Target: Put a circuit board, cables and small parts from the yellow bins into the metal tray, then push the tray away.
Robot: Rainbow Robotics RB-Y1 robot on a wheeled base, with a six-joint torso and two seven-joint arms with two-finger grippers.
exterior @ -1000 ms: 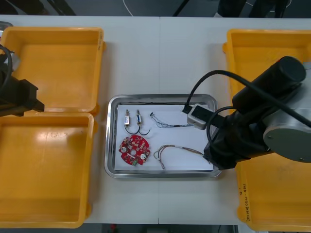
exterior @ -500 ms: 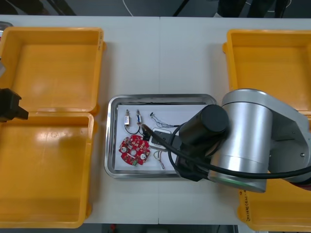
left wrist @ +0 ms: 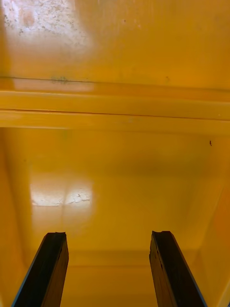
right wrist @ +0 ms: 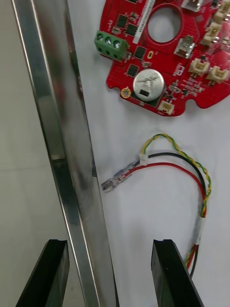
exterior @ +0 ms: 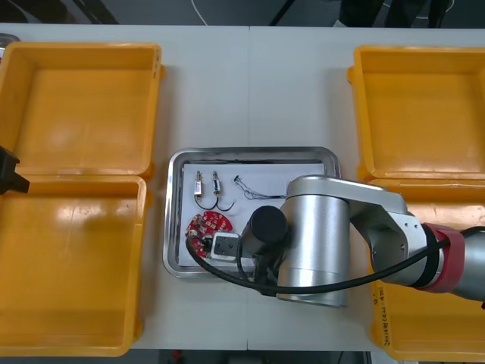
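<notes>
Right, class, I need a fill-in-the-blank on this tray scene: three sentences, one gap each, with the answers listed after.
The right gripper is ___, its fingers astride the rim of the metal tray. Inside the tray lies a round ___ circuit board. The left gripper hangs open above a ___ bin.
Answers: open; red; yellow.

**My tally of what lies here**

I count four yellow bins (exterior: 83,106), one metal tray (exterior: 250,152), one round red circuit board (right wrist: 163,62), two small metal parts (exterior: 198,184), one thin twisted cable (exterior: 254,195) and one red, black and yellow cable (right wrist: 167,164).
</notes>
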